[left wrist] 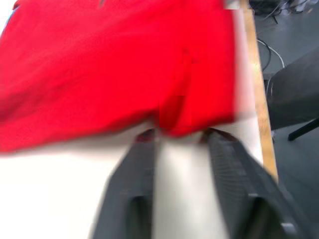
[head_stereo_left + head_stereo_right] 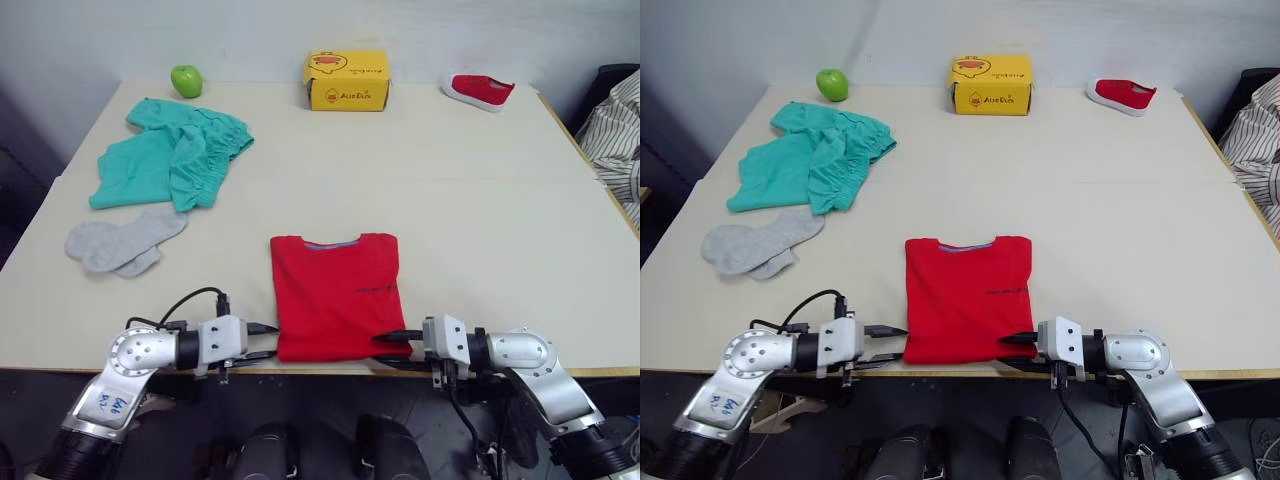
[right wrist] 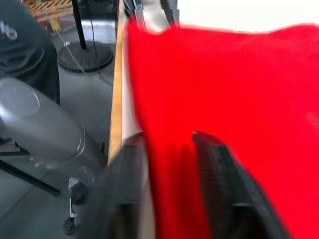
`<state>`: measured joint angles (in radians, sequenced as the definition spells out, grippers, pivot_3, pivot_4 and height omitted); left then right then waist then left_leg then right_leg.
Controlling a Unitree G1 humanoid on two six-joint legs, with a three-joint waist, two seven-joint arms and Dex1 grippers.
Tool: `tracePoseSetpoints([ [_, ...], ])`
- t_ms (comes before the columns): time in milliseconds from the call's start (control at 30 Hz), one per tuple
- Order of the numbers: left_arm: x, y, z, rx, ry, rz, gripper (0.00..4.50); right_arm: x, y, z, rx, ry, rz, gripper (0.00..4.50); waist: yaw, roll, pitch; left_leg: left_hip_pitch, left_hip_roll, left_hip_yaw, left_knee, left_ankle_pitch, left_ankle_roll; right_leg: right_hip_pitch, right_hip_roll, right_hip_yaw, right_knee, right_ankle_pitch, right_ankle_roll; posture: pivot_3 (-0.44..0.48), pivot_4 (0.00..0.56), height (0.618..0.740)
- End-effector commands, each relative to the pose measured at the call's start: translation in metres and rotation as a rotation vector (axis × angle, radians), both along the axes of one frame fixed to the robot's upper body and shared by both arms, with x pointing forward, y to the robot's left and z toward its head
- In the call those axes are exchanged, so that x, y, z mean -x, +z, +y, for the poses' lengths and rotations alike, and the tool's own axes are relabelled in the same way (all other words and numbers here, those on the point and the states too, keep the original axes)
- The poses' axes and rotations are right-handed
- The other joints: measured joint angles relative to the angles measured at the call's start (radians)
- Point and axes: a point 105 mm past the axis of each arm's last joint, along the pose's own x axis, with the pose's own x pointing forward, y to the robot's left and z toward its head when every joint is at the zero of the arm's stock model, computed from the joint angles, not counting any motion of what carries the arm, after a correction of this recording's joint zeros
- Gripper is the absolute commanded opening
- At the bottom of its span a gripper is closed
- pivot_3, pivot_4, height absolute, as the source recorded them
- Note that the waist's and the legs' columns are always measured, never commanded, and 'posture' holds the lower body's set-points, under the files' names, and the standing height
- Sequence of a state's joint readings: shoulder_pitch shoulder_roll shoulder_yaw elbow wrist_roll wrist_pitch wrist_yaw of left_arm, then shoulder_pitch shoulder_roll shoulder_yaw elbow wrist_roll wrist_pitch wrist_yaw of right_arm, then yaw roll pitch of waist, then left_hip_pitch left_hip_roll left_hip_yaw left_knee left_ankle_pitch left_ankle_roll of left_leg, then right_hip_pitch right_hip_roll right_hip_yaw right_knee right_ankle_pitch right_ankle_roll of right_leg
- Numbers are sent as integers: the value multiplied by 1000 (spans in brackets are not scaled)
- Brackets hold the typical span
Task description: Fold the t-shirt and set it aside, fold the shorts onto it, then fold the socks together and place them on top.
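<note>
The t-shirt (image 2: 335, 295) lies low in the centre of the frame, folded into a tall rectangle with its collar toward the far side and its bottom hem along the near edge of the table (image 2: 480, 220). The left gripper (image 2: 262, 341) sits at the lower left of the frame, pointing toward the shirt's lower left corner; its two fingers are spread a little, one above the other, with the tips just beside the cloth, and the left wrist view shows the fingers (image 1: 130, 194) apart with red cloth right at their tips, though whether they have hold of it cannot be told. The right gripper (image 2: 392, 350) comes in from the lower right, its fingers parted around the shirt's lower right corner; in the right wrist view one finger (image 3: 224, 194) lies over the red cloth while the other sits under the table edge side, so the hem is between them, but a firm pinch cannot be confirmed. The shorts (image 2: 170, 155) lie bunched at the upper left of the frame, and the socks (image 2: 120, 242) lie overlapping just below them, apart from the shirt. Along the far edge stand an apple (image 2: 186, 80), a yellow box (image 2: 347, 80) and a red shoe (image 2: 478, 90).
</note>
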<state>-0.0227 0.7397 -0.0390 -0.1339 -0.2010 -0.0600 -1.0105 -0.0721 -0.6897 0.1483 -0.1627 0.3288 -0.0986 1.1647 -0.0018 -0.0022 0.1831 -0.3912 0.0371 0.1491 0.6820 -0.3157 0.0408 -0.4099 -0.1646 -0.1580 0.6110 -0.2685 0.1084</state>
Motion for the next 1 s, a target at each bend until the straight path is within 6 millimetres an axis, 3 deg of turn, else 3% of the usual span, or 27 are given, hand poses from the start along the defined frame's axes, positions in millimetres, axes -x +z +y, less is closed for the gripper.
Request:
tracePoseSetpoints([
  [33, 13, 26, 23, 134, 26, 132, 2300, 7, 40, -1, -86, 18, 30, 1997, -3, 0, 0, 0, 0, 0, 0, 0, 0, 0, 0, 0, 0, 0, 0, 0, 150, 740],
  [67, 20, 35, 27, 184, 12, 184, 2300, 8, 48, -1, -112, 24, 57, 1997, -5, 0, 0, 0, 1, 0, 0, 0, -1, 0, 0, 0, -1, 0, 0, 0, 150, 740],
  [133, 25, 51, 34, 252, -1, 230, 2336, 1, 65, 1, -183, 5, 95, 1533, -4, -1, 0, 0, 4, 0, 0, -1, -2, 0, 0, 0, -1, -1, -1, 0, 150, 740],
  [267, 0, 64, 20, 314, 9, 162, 1437, -26, 64, 11, -186, -38, 43, 337, 10, 0, 0, 0, 3, -1, 0, 0, -2, 0, 1, -1, 0, -1, -2, 0, 150, 740],
  [300, -9, 63, 7, 310, -11, 136, 1083, -34, 58, 16, -168, -43, 22, 3, 14, 0, 0, 0, 1, -1, 0, 0, -2, 0, 2, -1, 0, -1, -2, 0, 150, 740],
  [433, -45, 54, -45, 324, -21, 60, 25, -56, 30, 33, -76, -52, -33, 0, 23, 0, 0, 0, -6, 0, 0, 1, 1, 0, 2, 1, 3, 0, 0, 0, 150, 740],
  [600, -64, 32, -81, 278, -5, 37, 25, -81, 9, 37, -52, -122, -79, 0, 2, -1, -1, -4, -7, 2, 1, 2, 3, -1, 3, 1, 4, 1, 3, 0, 150, 740],
  [700, -70, 14, -82, 203, 47, 28, 25, -102, 8, 26, -78, -233, -93, 0, -12, -1, -1, -4, -6, 2, 0, 2, 3, -1, 4, 0, 2, 2, 3, 0, 150, 740],
  [833, -79, -5, -67, 179, 210, 127, 25, -136, 9, -4, -127, -448, -52, 0, -25, -1, -1, -2, -4, 1, 0, 4, 1, 1, 4, 0, 2, 2, 3, 0, 150, 740],
  [1000, -80, -4, -56, 218, 258, 126, 25, -169, 16, -38, -180, -671, -27, 0, -29, -1, -1, 2, -4, 1, 0, 5, 1, 3, 2, 1, 6, 1, 2, 0, 150, 740],
])
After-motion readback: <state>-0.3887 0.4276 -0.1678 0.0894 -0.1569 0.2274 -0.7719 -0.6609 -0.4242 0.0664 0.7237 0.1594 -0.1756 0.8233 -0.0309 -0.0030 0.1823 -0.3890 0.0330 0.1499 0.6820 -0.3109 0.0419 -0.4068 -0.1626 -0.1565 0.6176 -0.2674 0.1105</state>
